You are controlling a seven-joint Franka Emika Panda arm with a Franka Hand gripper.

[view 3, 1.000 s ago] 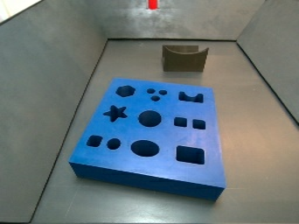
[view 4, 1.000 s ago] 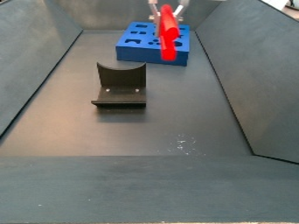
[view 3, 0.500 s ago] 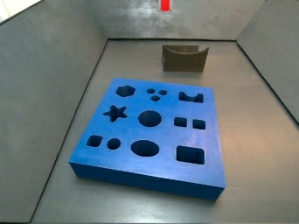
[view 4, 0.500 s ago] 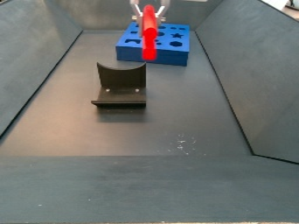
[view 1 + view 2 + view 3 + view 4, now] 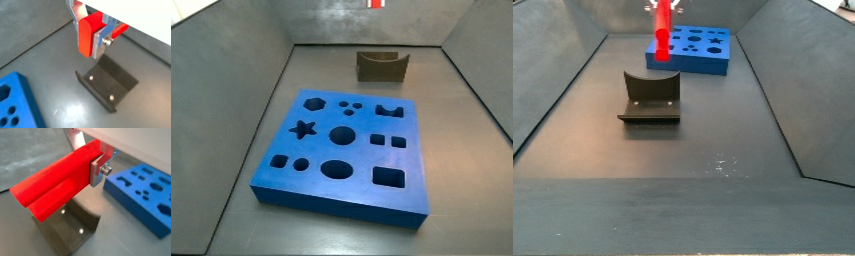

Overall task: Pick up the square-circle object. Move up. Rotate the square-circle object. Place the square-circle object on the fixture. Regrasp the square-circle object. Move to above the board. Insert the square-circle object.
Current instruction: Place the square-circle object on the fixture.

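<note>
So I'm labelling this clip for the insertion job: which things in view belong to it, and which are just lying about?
Part of the job:
- square-circle object, red, clamped in the gripper, held high above the floor
- fixture, unoccupied on the floor
- board, blue, holes unfilled

Lying about:
- nothing; only the grey bin floor and walls

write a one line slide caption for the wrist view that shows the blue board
Gripper shut on the long red square-circle object, held above the dark fixture, beside the blue board with cut-out holes.
</note>
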